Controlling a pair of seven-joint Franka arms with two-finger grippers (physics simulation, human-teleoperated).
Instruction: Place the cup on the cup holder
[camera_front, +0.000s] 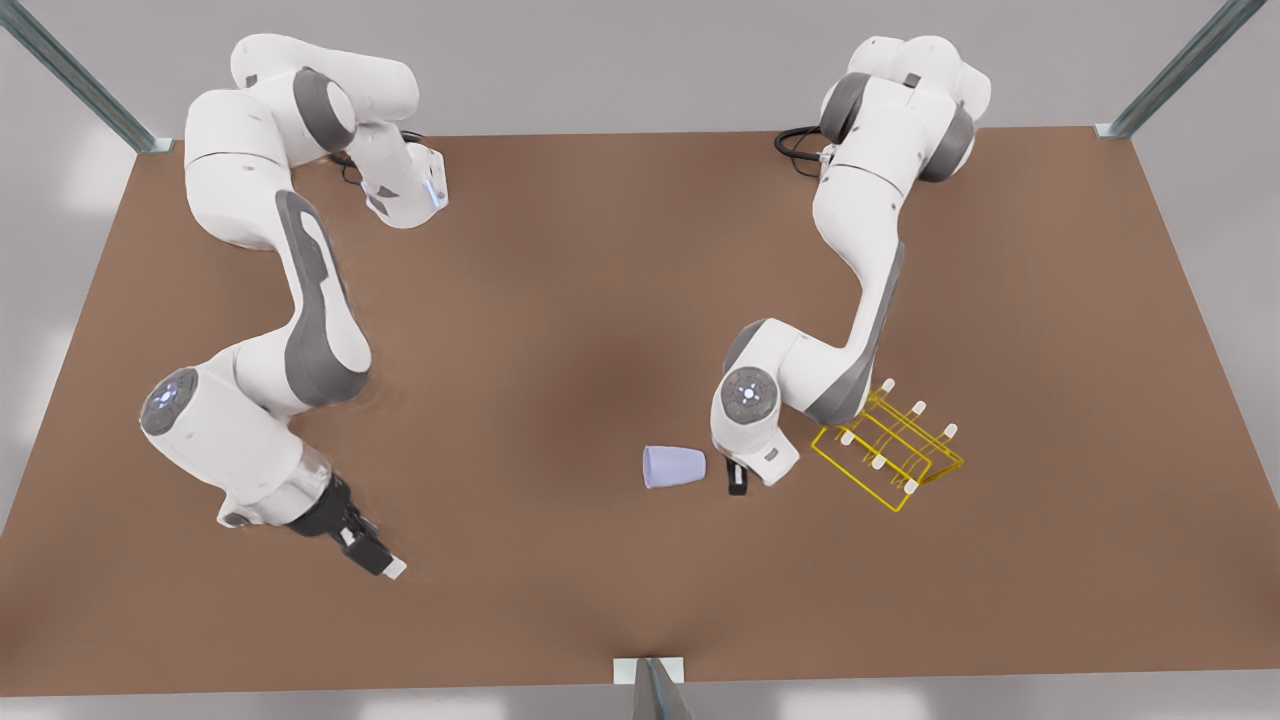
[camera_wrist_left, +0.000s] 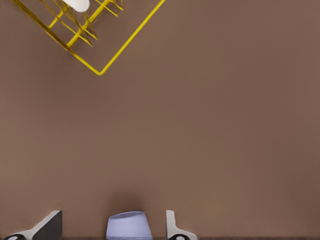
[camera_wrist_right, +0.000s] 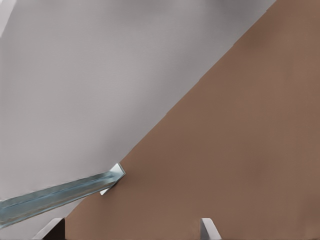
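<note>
The lavender-blue cup (camera_front: 675, 467) lies on its side on the brown table, wide mouth toward the front view's left. My left gripper (camera_front: 737, 480) is low over the table just to the front view's right of it. In the left wrist view the left gripper (camera_wrist_left: 113, 216) is open, with the cup (camera_wrist_left: 129, 226) between its fingers (camera_wrist_left: 172, 229), not clamped. The yellow wire cup holder (camera_front: 888, 445) stands beyond that arm, to the front view's right, and its corner (camera_wrist_left: 95, 30) appears in the left wrist view. My right gripper (camera_front: 375, 555) waits open near the front edge, at the front view's left.
The right wrist view, where my right gripper (camera_wrist_right: 131, 222) hangs, looks over the table's edge at a metal frame post (camera_wrist_right: 55, 195). That post (camera_front: 655, 690) stands at the middle of the front edge. Bare brown tabletop (camera_front: 560, 330) lies between the arms.
</note>
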